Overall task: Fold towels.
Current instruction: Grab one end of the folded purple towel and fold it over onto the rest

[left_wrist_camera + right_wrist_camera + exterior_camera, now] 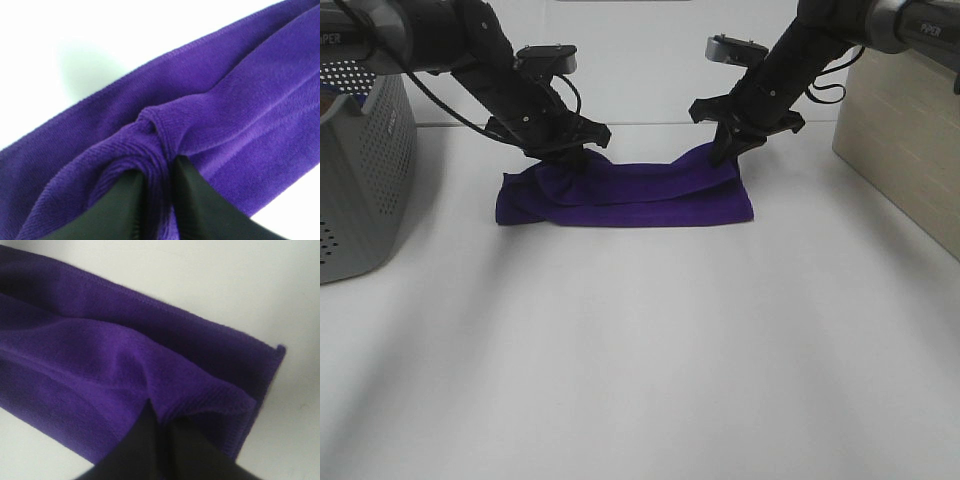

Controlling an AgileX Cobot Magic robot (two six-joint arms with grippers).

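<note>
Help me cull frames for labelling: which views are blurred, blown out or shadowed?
Exterior high view: sharp, evenly lit, only soft shadows on the table, towel well exposed. Left wrist view: table blown out to white, left pincer a blurred dark mass. Right wrist view: soft overall, right pincer out of focus, towel weave barely resolved.

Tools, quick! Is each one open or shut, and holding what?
Left tool: shut on the purple towel, pinching a bunched fold.
Right tool: shut on the same towel.
</note>
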